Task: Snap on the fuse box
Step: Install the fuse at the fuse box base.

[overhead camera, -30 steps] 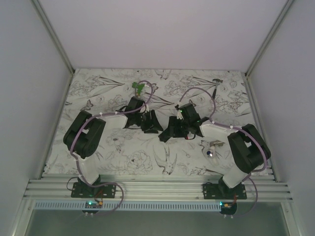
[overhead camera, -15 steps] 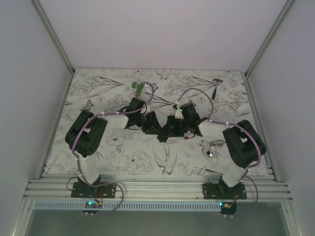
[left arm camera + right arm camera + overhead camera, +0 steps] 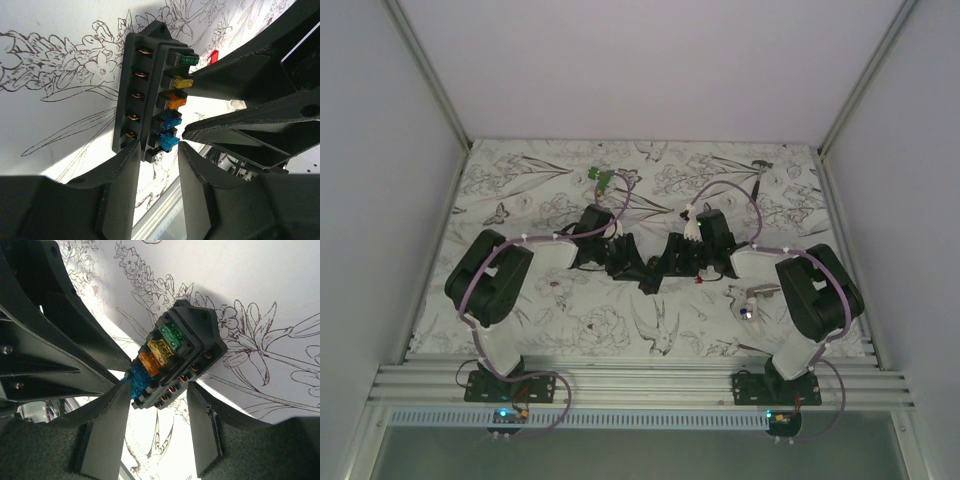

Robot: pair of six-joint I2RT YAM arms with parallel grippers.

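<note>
The fuse box (image 3: 150, 85) is a black block with green, yellow, orange and blue fuses in a row, held above the table. My left gripper (image 3: 156, 146) is shut on its near end, one tip on the terminal side and the other against a blue fuse. In the right wrist view the fuse box (image 3: 186, 352) has its end between the fingertips of my right gripper (image 3: 159, 389). The left tip touches a blue fuse, and a sliver of gap shows at the right tip, so it is open. From above, the left gripper (image 3: 632, 265) and right gripper (image 3: 662, 267) meet at the fuse box (image 3: 646, 273).
A white-silver thing with a blue dot (image 3: 748, 300) lies right of centre, with a small red piece (image 3: 698, 281) near it. A green piece (image 3: 602, 178) and a dark small tool (image 3: 760, 166) lie at the back. Walls stand on both sides, and an aluminium rail (image 3: 640, 385) runs along the front.
Both arms have hardly moved and still meet at the table's middle. The fuse box was already between them, and the right jaws have narrowed around its end.
</note>
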